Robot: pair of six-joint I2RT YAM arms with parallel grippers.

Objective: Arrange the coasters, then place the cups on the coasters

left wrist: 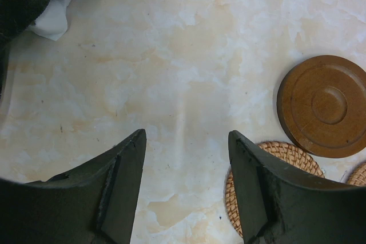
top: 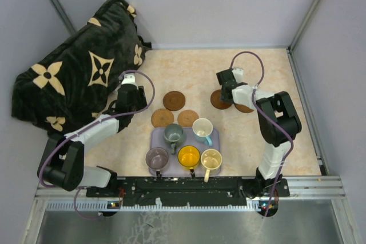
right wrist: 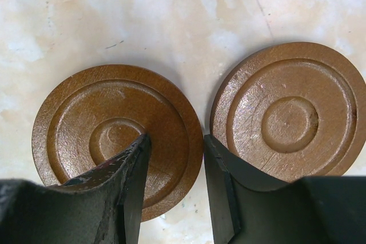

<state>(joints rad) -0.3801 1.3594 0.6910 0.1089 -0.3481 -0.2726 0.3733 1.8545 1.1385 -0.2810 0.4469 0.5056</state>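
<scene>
Early on: all 5 cups [top: 189,155] sit on the tray [top: 157,135] at lower centre, none on coasters [top: 174,100]; 3 discs lie mid-frame, 2 at right under my right gripper [right wrist: 174,141], narrowly spread, prob. pinching nothing; left gripper [left wrist: 186,135] spread wide, empty.

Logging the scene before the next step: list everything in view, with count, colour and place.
dark coasters: three, dark brown, ringed; one mid-table, two side by side right of it.
woven coasters: two, tan; side by side just beyond the tray.
tray: one, lavender; near edge, centre.
cups: five, all on the tray; grey-green and light blue in the far row, purple-grey, yellow-orange and cream in the near row.
blanket: one, black with tan flowers; far left corner.
table: one, beige marbled.
left tool: black, open over bare table, left of the coasters.
right tool: black, jaws partly apart over the right-hand dark pair.
</scene>
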